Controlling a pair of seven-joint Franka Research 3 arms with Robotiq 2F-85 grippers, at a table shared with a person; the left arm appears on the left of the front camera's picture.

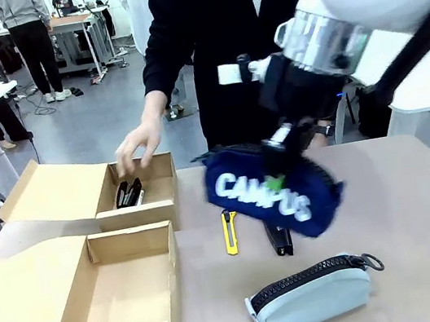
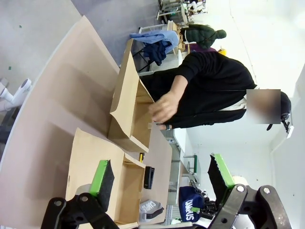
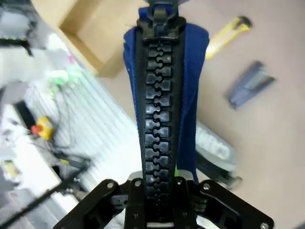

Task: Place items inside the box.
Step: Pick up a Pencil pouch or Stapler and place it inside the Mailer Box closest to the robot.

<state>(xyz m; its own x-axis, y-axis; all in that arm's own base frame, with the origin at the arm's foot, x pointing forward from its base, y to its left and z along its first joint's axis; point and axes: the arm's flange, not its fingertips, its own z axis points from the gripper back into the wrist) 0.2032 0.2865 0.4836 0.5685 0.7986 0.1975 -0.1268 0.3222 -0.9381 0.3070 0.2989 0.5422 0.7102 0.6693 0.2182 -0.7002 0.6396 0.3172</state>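
My right gripper (image 1: pixel 283 148) is shut on the top of the navy blue zip pouch (image 1: pixel 274 192), printed CAMPUS, and holds it above the table's middle. In the right wrist view the pouch's black zip (image 3: pixel 159 95) runs up from the closed fingers. Under it on the table lie the yellow utility knife (image 1: pixel 229 231) and the black stapler (image 1: pixel 278 239), which is partly hidden. The pale grey zip pouch (image 1: pixel 311 293) rests near the front edge. The near box (image 1: pixel 98 300) stands open at front left. My left gripper (image 2: pixel 161 179) is open, high above the table.
A second open box (image 1: pixel 154 189) stands behind the near one with dark items (image 1: pixel 128 194) inside. The person's hand (image 1: pixel 137 149) hovers over it. The person stands at the far edge. Both box lids are open to the left.
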